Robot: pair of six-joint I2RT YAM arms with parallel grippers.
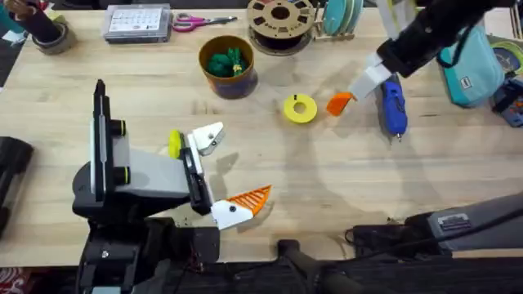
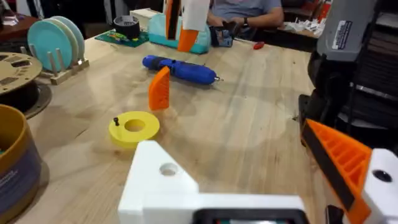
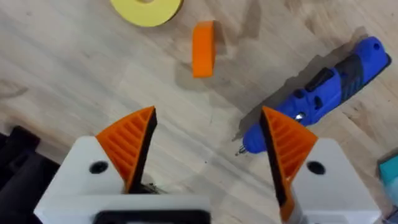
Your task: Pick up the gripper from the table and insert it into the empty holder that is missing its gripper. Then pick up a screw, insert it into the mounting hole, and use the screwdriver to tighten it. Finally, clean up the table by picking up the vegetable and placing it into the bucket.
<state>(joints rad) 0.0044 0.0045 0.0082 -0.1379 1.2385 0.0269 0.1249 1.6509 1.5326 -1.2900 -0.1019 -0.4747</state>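
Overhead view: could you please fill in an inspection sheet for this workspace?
Surface: light wooden table.
Job's things: orange gripper stands between the yellow ring and the screwdriver; holder on the left arm lacks its pad; vegetable already in the bucket.
Clutter: spool, scissors.
Grippers: left gripper open; right gripper open, near the orange gripper.
Cables: black ones along the bottom edge, near the arm bases.
Surroundings: teal bag at the right edge.

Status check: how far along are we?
Done: the vegetable already sits in the bucket. In hand: nothing; the open right hand hovers near the orange fingertip on the table. Left: seat it in the bare holder, then screw and screwdriver.
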